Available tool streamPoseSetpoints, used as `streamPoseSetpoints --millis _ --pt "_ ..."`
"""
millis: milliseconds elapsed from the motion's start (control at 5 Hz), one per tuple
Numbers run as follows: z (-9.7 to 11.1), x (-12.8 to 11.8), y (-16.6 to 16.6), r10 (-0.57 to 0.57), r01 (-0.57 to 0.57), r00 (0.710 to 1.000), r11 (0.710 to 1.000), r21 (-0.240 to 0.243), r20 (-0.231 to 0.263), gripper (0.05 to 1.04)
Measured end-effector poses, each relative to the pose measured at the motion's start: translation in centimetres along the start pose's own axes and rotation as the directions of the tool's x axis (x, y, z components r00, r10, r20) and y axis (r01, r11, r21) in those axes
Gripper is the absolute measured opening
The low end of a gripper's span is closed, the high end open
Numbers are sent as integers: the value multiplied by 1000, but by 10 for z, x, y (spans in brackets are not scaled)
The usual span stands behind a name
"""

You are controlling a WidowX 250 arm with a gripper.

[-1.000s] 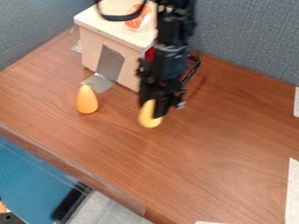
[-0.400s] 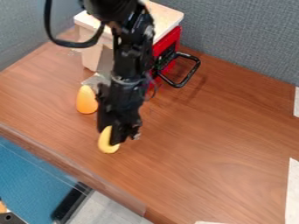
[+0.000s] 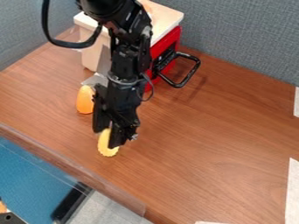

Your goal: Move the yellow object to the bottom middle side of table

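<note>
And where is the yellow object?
In the camera view, the yellow object is in the hand, lower left, near the table edge, below the orange egg-shaped object.

The camera looks down at a steep slant from above the front edge of the tabletop, facing its back edge and the grey partition, near enough that the tabletop's right part runs out of view.
</note>
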State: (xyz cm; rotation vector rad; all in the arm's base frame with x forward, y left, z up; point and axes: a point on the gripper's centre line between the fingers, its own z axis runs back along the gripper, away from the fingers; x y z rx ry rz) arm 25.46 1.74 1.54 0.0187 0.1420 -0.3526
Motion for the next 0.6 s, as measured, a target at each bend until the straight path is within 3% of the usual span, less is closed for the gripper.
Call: streamPoseSetpoints --millis 200,400,600 --pt "25 -3 2 13 -10 997 999 -35 75 1012" --pt "51 -7 -3 3 2 988 999 -35 155 1008" --pt "68 -19 -7 18 -16 980 1000 -12 199 1001"
